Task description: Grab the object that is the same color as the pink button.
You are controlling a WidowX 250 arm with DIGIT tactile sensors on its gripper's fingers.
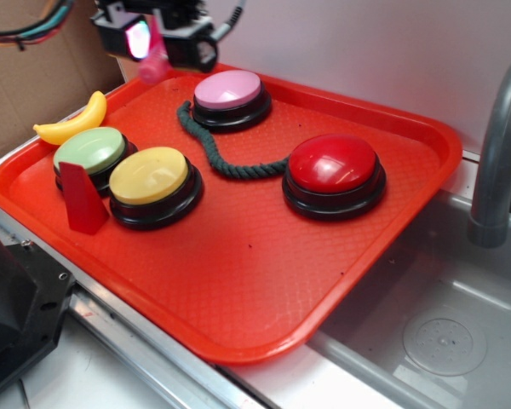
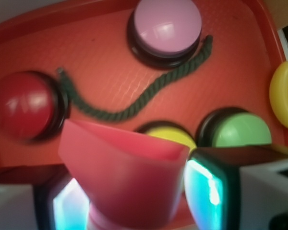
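Exterior: the claw (image 1: pixel 156 47) hangs above the tray's (image 1: pixel 392 183) far corner, left of the pink button (image 1: pixel 228 89), clamped on the pink object, its long axis pointing down.

Wrist: pink object fills the gap between the fingers (image 2: pixel 209 191), well clear of the tray.

Tray (image 1: pixel 392 136): red plastic w/ fine textured, semi-matt surface. Button domes, e.g. pink button (image 1: pixel 228 89): smooth glossy plastic. Rope (image 1: pixel 213 153), mid frame: rough twisted dark green cord. Pink object: smooth plastic. Sink (image 1: pixel 460 341), lower right: smooth grey plastic.
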